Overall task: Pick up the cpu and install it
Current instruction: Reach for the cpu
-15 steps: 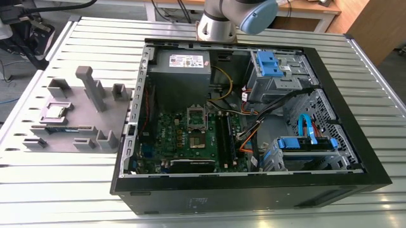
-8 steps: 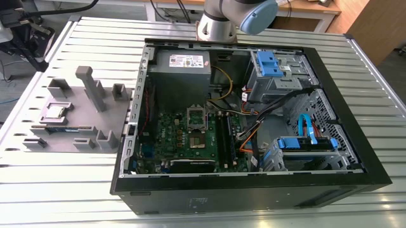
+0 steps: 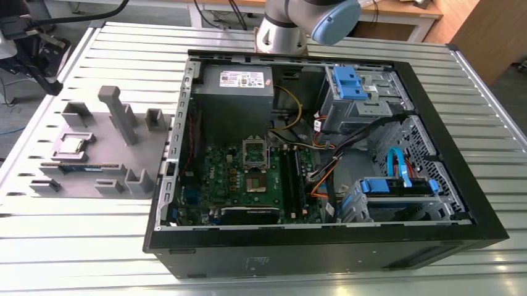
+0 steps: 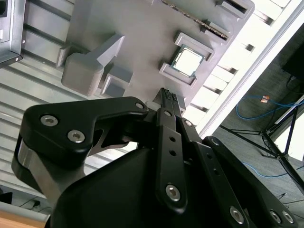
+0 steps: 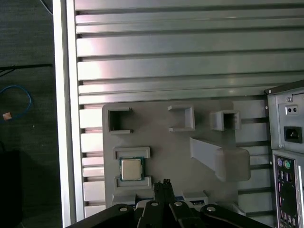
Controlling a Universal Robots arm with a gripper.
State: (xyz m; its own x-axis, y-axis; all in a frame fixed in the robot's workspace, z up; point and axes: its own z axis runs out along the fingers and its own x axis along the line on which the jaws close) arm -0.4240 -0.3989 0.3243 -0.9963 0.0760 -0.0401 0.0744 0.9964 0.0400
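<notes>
Black jaws right up close in both wrist views, tips pressed together, gripping nothing. Point down toward the grey tray (image 5: 161,137), well clear of it.

Below them, the cpu (image 5: 130,169): a small shiny square, lying flat in its own little pocket on the tray, with a low grey wall on two sides. Not touched, not picked up yet. In the exterior view, found toward the tray's left side, far from the computer.

Just beside that pocket, a long thin green stick (image 3: 78,166), resting in a slot of the same tray. Farther along the tray, a tall grey post (image 3: 120,117) and a few small grey blocks.

Under the tray, a desk (image 3: 74,240) made of long silver slats.

To the exterior view's right of the tray and just beside it, a big black computer case (image 3: 329,253), lying on its side with the top open. Inside it, a green board (image 3: 234,185) with a dark square socket (image 3: 255,154) near the middle. Next to the board, a bunch of wires (image 3: 321,179) and some blue parts (image 3: 350,86).

Behind the case, the thick grey arm (image 3: 284,31), rising up from the desk.
</notes>
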